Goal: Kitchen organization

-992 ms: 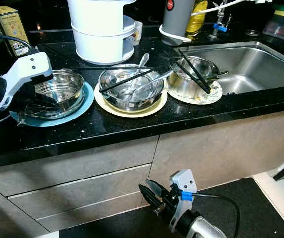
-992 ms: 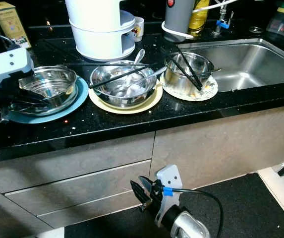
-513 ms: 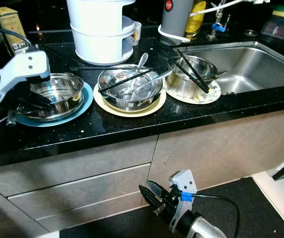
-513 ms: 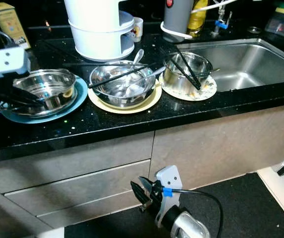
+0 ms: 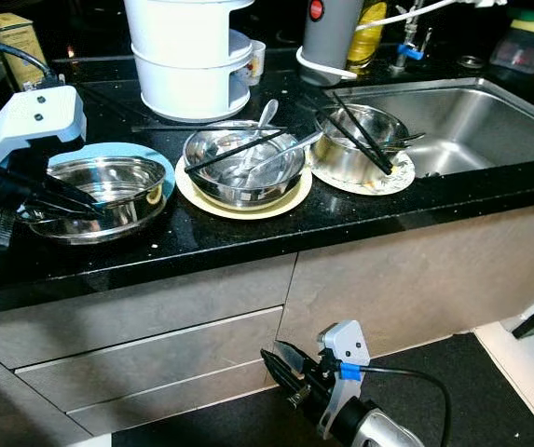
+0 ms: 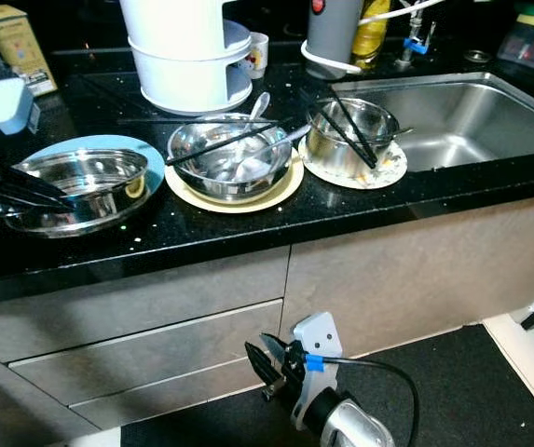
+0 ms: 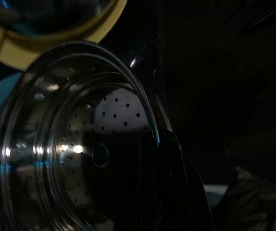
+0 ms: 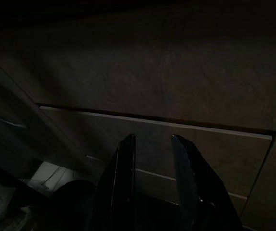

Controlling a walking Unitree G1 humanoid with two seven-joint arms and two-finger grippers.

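A perforated steel bowl hangs slightly tilted over the black counter's front left, half off the blue plate behind it. My left gripper is shut on the bowl's near rim; in the left wrist view one finger lies over the rim of that bowl. A second steel bowl with chopsticks and a spoon sits on a yellow plate. A third bowl with chopsticks stands on a patterned white plate. My right gripper hangs low, open, before the drawers.
A steel sink lies at the right. Behind the bowls stand a white stacked container, a grey kettle and a yellow box. Drawer fronts run below the counter edge.
My left gripper has drawn the steel bowl off the blue plate toward the counter's front edge, baring the plate's far half. The right arm has stayed still.
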